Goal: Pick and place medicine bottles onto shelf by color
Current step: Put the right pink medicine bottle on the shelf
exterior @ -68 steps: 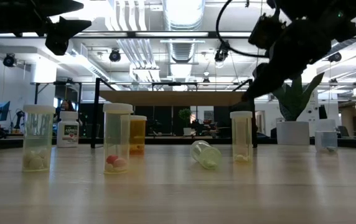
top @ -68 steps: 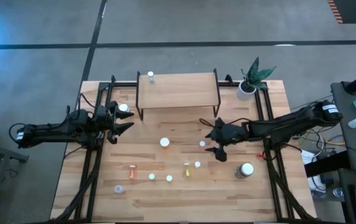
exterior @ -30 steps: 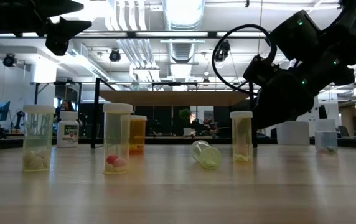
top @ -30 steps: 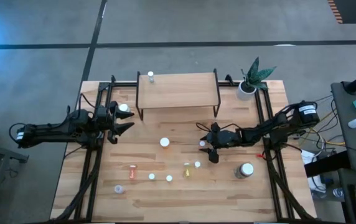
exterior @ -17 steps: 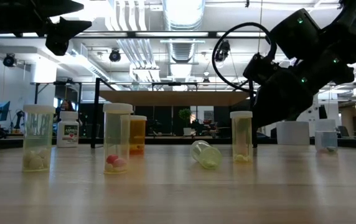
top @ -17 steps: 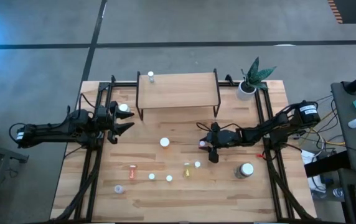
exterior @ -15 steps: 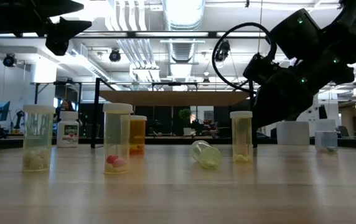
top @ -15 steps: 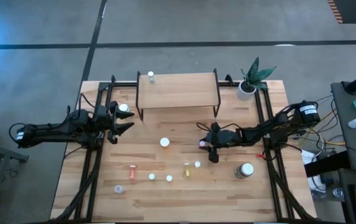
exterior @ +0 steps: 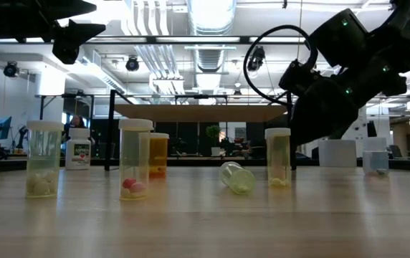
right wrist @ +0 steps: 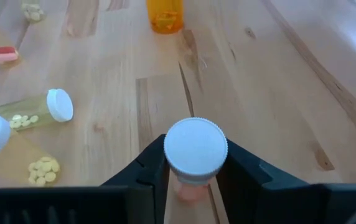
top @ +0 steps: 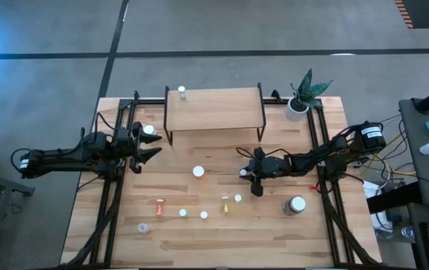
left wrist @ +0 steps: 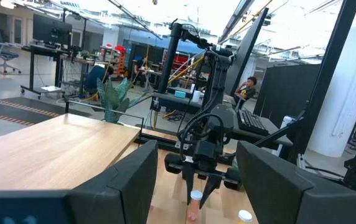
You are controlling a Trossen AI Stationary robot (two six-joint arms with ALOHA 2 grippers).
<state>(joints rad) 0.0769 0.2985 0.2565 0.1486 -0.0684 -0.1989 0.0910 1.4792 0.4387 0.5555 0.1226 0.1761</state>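
Both arms are showing matte black jointed links, each claw two-fingered, black cables looping beside the wrists.

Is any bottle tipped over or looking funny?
Yes. Two clear bottles lie on their sides on the table, while the others nearby stand upright. One holds yellowish pills, and nothing looks spilled.

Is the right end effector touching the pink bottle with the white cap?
Touching. The right wrist view shows both fingers pressed against the pink bottle, which sits between them.

Table – pale planked wood, matt grain; bottle – clear pinkish plastic, smooth white cap; fingers matt black.
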